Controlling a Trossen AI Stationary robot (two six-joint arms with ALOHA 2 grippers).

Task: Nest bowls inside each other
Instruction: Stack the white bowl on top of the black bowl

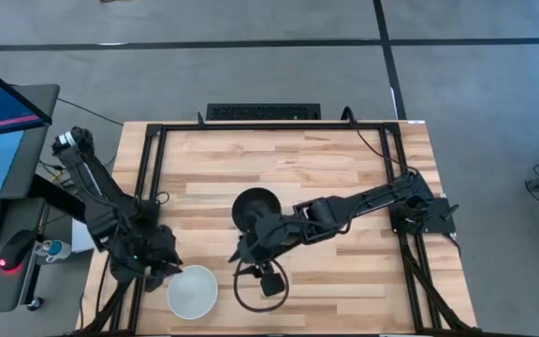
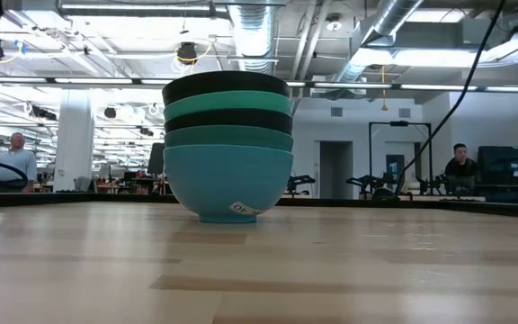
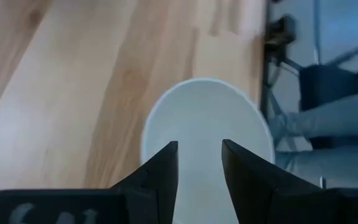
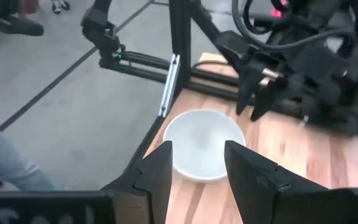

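The right gripper [image 4: 197, 165] hangs with its fingers parted, framing the white bowl [image 4: 204, 145] that sits at the table [image 4: 303, 174] edge. The left gripper [image 4: 253, 102] points down just beside the bowl's rim.

High view: straight down over the whole table [image 1: 344, 178] and both arms.
Low view: at tabletop level, looking across to the room — the bowl stack [image 2: 227, 148] close in front.
Left wrist view: tight, looking down past the left gripper [image 3: 199, 158] at the white bowl [image 3: 207, 124] just ahead.
Right wrist view: past the right gripper [image 4: 197, 162], farther back — same white bowl [image 4: 204, 144] beyond its fingertips, the left gripper [image 4: 253, 102] behind the bowl.
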